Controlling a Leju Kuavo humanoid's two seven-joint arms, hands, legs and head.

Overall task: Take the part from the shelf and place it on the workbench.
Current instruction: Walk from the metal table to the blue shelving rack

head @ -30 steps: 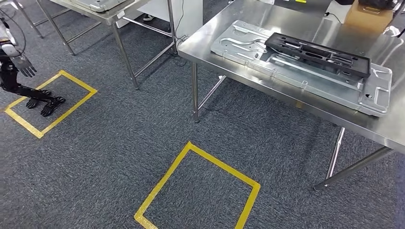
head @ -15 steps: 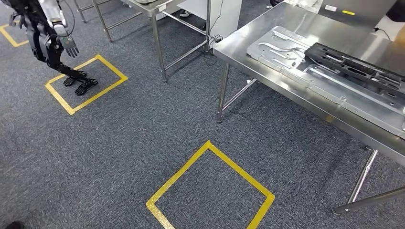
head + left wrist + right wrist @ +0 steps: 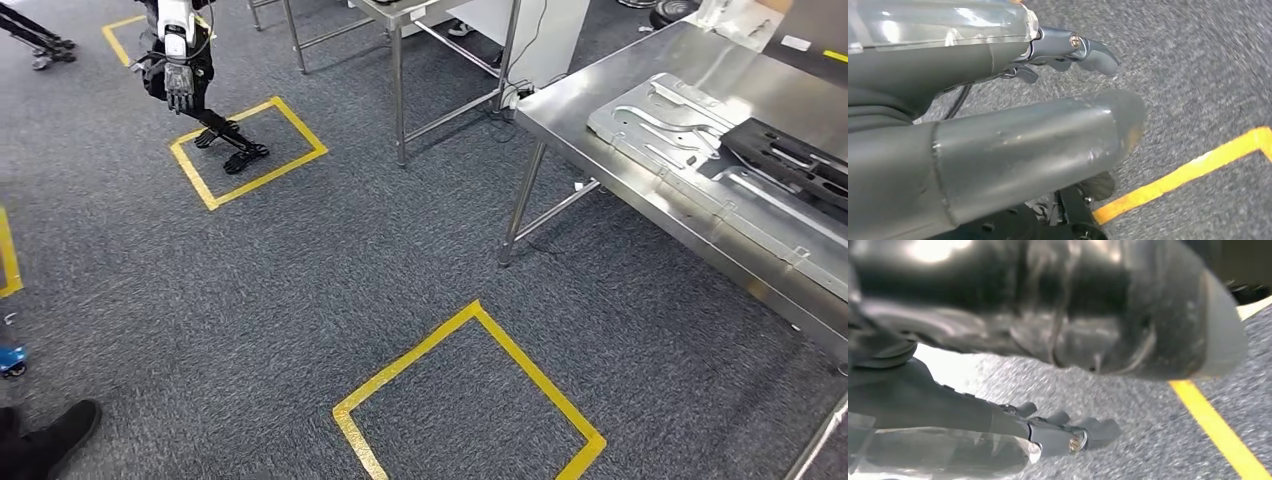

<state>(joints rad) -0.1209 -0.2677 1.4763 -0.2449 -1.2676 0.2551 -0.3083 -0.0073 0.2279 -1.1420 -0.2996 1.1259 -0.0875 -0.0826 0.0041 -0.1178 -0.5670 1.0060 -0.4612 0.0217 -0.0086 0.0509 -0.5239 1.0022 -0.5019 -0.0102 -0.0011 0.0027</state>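
The steel workbench (image 3: 600,110) stands at the right of the head view. A silver stamped plate (image 3: 680,140) lies on it, and a black slotted part (image 3: 790,165) rests on that plate, cut off by the picture's edge. My left hand (image 3: 1038,135) hangs over the grey carpet, its thick thumb and darker fingers (image 3: 1088,50) apart with nothing between them. My right hand (image 3: 1073,315) hangs the same way over the carpet, its fingers (image 3: 1073,435) straight and empty.
A yellow tape square (image 3: 407,357) marks the carpet just ahead. Another humanoid robot (image 3: 180,60) stands in a second tape square at the far left. A steel table (image 3: 400,25) stands behind. A person's dark shoe (image 3: 50,435) is at the near left.
The whole picture has shifted right, so the camera has turned left. The workbench now sits at the right edge and the other robot stands further into the picture.
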